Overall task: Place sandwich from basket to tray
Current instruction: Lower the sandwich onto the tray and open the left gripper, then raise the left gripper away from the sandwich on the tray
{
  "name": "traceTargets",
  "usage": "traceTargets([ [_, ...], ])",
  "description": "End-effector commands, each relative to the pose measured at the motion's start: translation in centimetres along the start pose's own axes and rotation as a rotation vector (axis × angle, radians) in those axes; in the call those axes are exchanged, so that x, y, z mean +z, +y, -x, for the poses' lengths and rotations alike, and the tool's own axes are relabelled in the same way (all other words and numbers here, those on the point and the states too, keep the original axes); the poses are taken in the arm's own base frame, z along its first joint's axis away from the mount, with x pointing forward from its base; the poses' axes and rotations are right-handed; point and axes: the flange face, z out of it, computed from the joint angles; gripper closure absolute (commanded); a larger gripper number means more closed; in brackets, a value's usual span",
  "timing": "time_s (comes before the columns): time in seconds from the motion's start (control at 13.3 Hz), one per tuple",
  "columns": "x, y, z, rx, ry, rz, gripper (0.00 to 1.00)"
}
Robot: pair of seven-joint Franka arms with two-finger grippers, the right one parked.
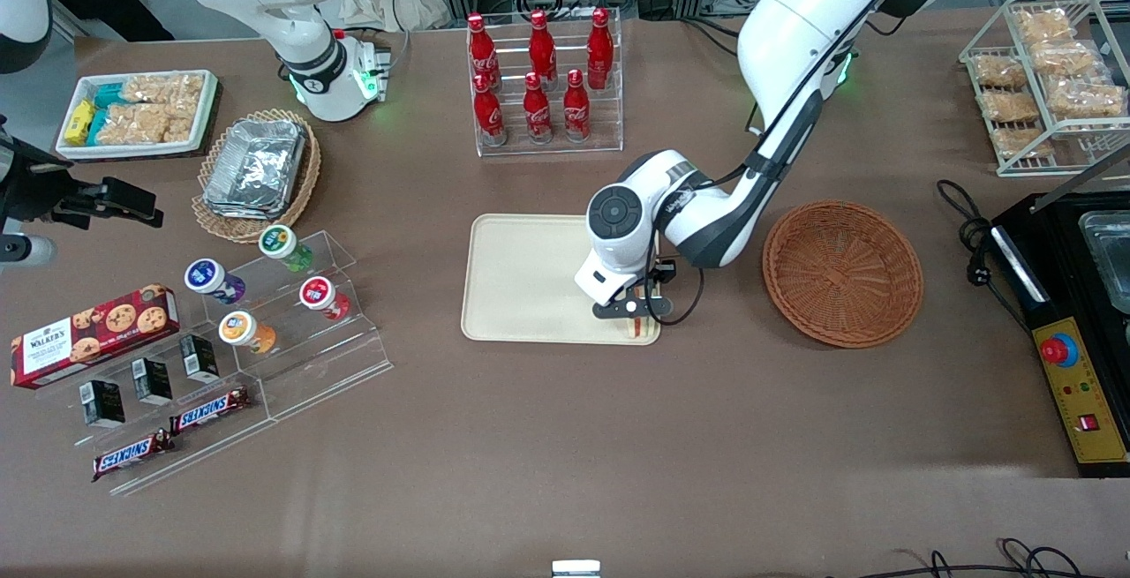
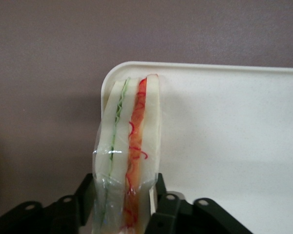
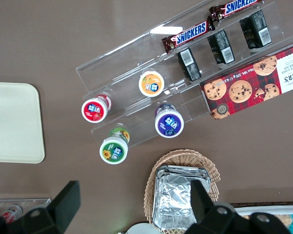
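gripper (image 2: 127, 207) cut off, sandwich (image 2: 129, 151) base hidden

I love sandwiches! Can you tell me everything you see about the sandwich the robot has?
The sandwich is a wedge of pale white bread in clear wrap, with a green filling line and a red-orange one along its cut edge. It stands on edge, pinched between the black jaws of the gripper, over a corner of the cream tray. The brown basket beside it holds nothing.

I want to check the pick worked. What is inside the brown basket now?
The basket shows only its bare woven bottom. The sandwich is out of it, held between the fingers of the gripper over a corner of the tray.
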Motion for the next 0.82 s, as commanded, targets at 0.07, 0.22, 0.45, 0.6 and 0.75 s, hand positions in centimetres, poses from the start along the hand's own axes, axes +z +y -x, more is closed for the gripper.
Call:
traceTargets([
  [0.07, -3.7, -0.6, -0.4, -0.026, 0.044, 0.002, 0.0],
  [0.22, -8.8, -2.2, -0.9, -0.035, 0.084, -0.002, 0.0],
  [0.45, -15.9, -7.6, -2.4, -0.077, 0.1, -0.031, 0.0],
  [0.6, -21.1, -13.3, -2.9, -0.072, 0.063, 0.015, 0.0],
  [0.75, -25.1, -19.8, -3.0, 0.002, 0.032, 0.045, 0.0],
])
